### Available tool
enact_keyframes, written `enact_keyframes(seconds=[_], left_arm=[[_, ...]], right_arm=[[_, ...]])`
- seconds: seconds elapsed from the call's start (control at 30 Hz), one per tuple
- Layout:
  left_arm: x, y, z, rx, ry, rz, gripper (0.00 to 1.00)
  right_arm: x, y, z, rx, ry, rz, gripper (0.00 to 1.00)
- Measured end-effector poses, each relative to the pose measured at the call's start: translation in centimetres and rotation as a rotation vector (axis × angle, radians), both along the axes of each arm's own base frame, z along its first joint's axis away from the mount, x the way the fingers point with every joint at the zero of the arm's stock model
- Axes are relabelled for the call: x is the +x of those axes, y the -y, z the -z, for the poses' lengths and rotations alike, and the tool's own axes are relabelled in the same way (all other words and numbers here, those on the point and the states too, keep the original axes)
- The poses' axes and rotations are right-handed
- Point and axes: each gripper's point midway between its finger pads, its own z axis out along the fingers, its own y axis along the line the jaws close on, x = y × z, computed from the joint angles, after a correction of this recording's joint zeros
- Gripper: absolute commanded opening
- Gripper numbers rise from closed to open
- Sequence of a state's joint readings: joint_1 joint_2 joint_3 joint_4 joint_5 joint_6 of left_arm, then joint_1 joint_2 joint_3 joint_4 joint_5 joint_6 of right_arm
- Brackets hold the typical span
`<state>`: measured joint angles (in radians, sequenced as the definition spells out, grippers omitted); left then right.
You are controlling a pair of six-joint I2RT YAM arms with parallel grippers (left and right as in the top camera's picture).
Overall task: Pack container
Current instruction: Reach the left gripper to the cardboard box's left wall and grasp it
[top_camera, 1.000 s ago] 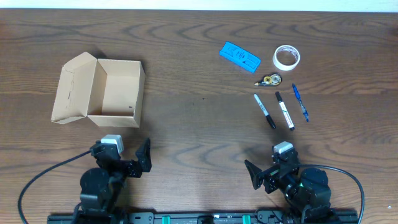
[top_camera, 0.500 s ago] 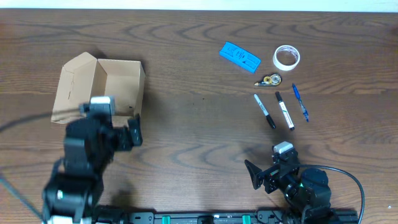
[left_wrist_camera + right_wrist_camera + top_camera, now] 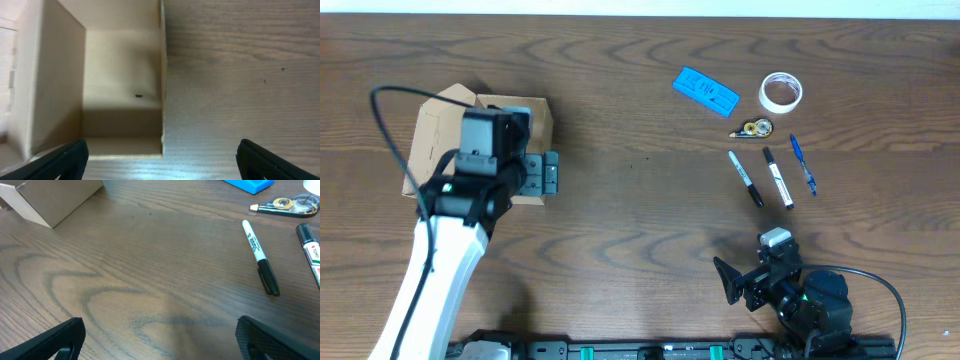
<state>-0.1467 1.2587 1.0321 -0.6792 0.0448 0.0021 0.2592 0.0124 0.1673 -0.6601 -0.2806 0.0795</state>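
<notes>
Nothing was yet packed: the container (image 3: 510, 130) was seen empty, both grippers were spread wide and unladen, pens (image 3: 778, 177) left on the table (image 3: 640, 220).

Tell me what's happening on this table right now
The left arm reaches over the open cardboard box, its tool open and holding nothing. The box looks empty. The right tool sits open near the table's front edge. Three pens, a tape roll and a blue item lie unpacked on the right.

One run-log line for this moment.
left gripper: open, over box | right gripper: open, parked | box: open, empty | pens: on table
</notes>
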Motion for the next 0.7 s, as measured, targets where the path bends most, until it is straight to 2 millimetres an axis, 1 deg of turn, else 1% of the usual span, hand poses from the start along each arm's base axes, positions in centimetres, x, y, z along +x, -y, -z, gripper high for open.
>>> enact_keyframes(seconds=[0.43,0.6,0.63,0.7], left_arm=[[3.4,0.7,5.2,0.004,-0.076,0.007,0.95],[4.0,0.8,7.2,0.008,-0.111,0.009,0.95],[4.1,0.8,7.6,0.009,-0.119,0.009,0.96],[4.3,0.8,8.4,0.012,-0.133,0.010,1.00]], right_arm=[[0.0,0.0,0.0,0.000,0.000,0.000,0.99],[0.0,0.0,0.0,0.000,0.000,0.000,0.99],[0.0,0.0,0.0,0.000,0.000,0.000,0.99],[0.0,0.0,0.0,0.000,0.000,0.000,0.99]])
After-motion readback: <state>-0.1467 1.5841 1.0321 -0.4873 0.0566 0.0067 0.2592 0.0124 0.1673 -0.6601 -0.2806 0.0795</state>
